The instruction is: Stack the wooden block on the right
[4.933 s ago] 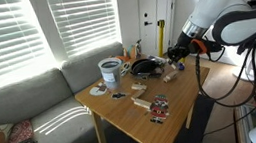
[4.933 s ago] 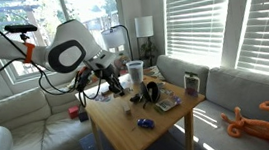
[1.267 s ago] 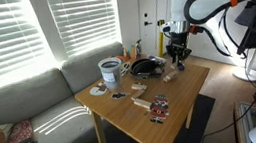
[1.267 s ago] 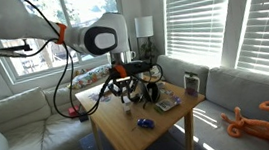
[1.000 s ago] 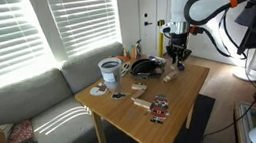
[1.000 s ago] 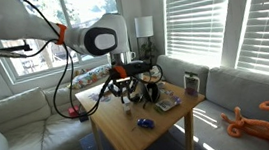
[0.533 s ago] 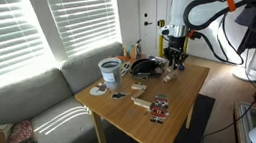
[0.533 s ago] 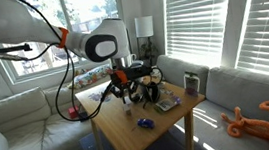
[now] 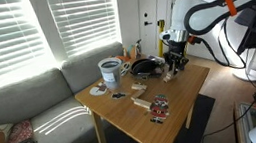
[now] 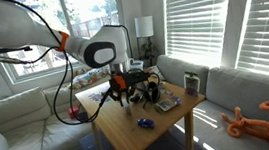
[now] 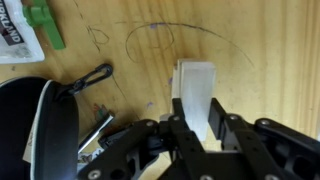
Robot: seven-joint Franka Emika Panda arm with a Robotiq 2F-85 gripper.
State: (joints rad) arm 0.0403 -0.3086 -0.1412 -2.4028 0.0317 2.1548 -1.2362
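A pale wooden block (image 11: 196, 88) is held over the wooden table (image 11: 280, 60), seen close up in the wrist view. My gripper (image 11: 200, 128) has a finger pressed against each side of the block and is shut on it, low over the table surface. In both exterior views the gripper (image 9: 175, 68) (image 10: 126, 94) is down at the table's far end, next to a black item. The block itself can just be made out in the exterior views. A second block shows under the held one in the wrist view.
A black item (image 9: 146, 67) (image 11: 30, 125) lies close beside the gripper. A white bucket (image 9: 111, 74) stands at the table's sofa side. Small cards and items (image 9: 157, 106) lie mid-table. A green piece (image 11: 42, 25) lies near the black item. A grey sofa (image 9: 22, 107) runs along the table.
The arm has turned over the table's far end and come down. The gripper has lowered close to table height with the block held in it.
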